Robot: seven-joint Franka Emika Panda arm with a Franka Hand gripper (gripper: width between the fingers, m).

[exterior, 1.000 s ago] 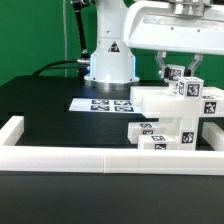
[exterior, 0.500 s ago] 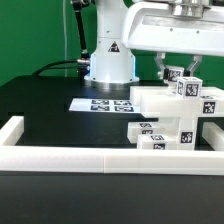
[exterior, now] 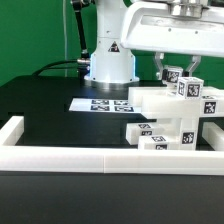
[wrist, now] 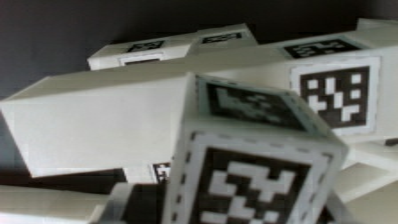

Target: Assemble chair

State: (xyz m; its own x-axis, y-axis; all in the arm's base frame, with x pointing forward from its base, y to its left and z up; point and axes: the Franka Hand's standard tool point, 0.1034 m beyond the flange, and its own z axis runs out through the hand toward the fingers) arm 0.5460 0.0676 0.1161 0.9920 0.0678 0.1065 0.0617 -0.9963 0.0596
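**1 arm over a crowded corner, most of the worktop open**

1 long low white border rail [exterior: 95, 157] runs across the near side of the black worktop [exterior: 45, 110] in the exterior view, and a short return of it stands at that view's left [exterior: 12, 128]. Another white rail piece sits at the view's right edge [exterior: 214, 133]. Between the left return and the chair parts lies a wide bare stretch of dark surface, the main open room in the scene. The marker board [exterior: 100, 103] lies flat near the arm's base, just behind that open stretch.

The chair [exterior: 165, 118] is gathered at the exterior view's right, close behind the near rail. Its blocky white pieces stand touching one another: a broad slab-like block up top, smaller tagged blocks low in front, and a tagged piece rising at the upper right. Little free space is left between this cluster and the rails on the near and right sides.

The arm's white base [exterior: 108, 55] stands at the back, near the middle, and the wrist reaches forward and to the view's right, ending directly above the chair. The tool [exterior: 177, 77] points down, its 2 grey fingers [exterior: 161, 68] clenched on a small tagged post of the chair. In the wrist view that tagged post [wrist: 249, 170] fills the foreground, tilted, with larger white blocks [wrist: 107, 110] behind it.
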